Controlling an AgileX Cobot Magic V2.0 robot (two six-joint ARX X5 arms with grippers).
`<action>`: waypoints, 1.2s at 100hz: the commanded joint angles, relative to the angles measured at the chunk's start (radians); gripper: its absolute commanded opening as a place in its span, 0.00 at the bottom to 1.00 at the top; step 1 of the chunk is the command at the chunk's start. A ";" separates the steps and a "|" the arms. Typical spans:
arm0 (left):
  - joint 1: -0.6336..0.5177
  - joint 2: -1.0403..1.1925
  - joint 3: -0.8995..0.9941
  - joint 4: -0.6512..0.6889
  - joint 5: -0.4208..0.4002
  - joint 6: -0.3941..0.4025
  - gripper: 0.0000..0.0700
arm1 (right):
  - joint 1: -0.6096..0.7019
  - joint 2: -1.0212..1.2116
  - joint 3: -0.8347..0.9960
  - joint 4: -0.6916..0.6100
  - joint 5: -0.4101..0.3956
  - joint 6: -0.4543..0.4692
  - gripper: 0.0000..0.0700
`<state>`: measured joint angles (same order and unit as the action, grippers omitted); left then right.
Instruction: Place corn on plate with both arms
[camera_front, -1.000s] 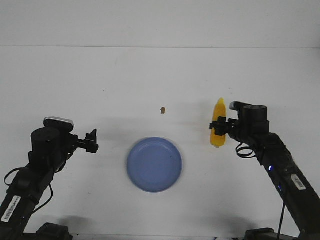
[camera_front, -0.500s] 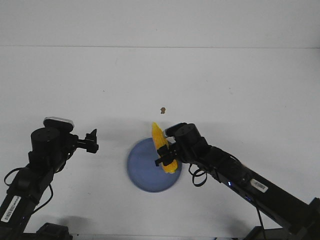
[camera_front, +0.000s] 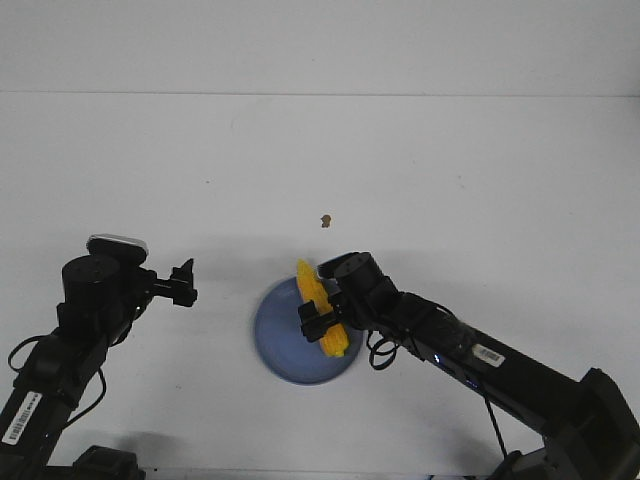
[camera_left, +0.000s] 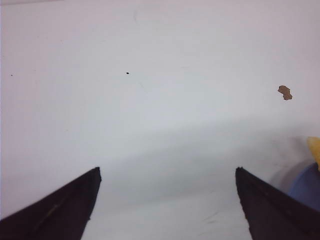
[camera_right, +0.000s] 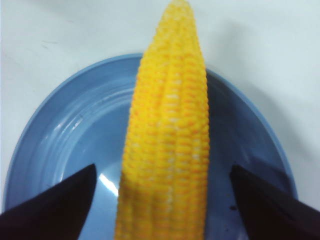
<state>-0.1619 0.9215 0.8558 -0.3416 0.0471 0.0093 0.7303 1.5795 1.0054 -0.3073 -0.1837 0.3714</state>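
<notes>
- Corn (camera_front: 322, 308) sits over the plate (camera_front: 280, 340), long axis running from its pointed tip at the plate's far rim toward the near-right side; tip pokes just past the rim, per front view.
- Right gripper (camera_front: 316, 322) is at the cob's mid-to-thick part. In the right wrist view both fingers (camera_right: 55, 207) stand wide of the corn (camera_right: 167, 135) w/ plate (camera_right: 60, 125) blue showing in the gaps on either side, so the pincer looks spread, not pinching.
- Can't tell for sure whether the cob rests fully on the plate floor or leans on the rim (the tip end looks a bit raised, but that's a guess).
- Left gripper (camera_front: 183, 282) hangs well apart to the left of the plate, nothing between its fingers (camera_left: 60, 210), which are wide open over bare table (camera_left: 160, 100).
- A small brown speck (camera_front: 325, 220) lies on the table beyond the plate, clear of everything.
- Key relation: corn lies directly between the right fingers, axis pointing away from the wrist cam, so the right arm is by far the nearer one. Judgement: placing looks about done; next move prob. calls for lifting straight up w/o dragging the cob off the rim.
- Risk: cob may roll once free.
</notes>
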 joint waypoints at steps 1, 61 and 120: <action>-0.003 0.006 0.011 0.005 -0.002 0.002 0.78 | 0.008 0.006 0.019 0.005 0.000 0.004 0.86; -0.002 0.004 0.011 0.036 -0.003 0.006 0.78 | -0.414 -0.509 0.028 -0.182 0.123 -0.279 0.85; -0.001 -0.130 -0.018 -0.051 -0.003 -0.025 0.78 | -0.680 -1.167 -0.282 -0.285 0.133 -0.379 0.85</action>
<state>-0.1619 0.8135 0.8497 -0.3904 0.0467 -0.0105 0.0513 0.4484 0.7521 -0.5964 -0.0521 0.0025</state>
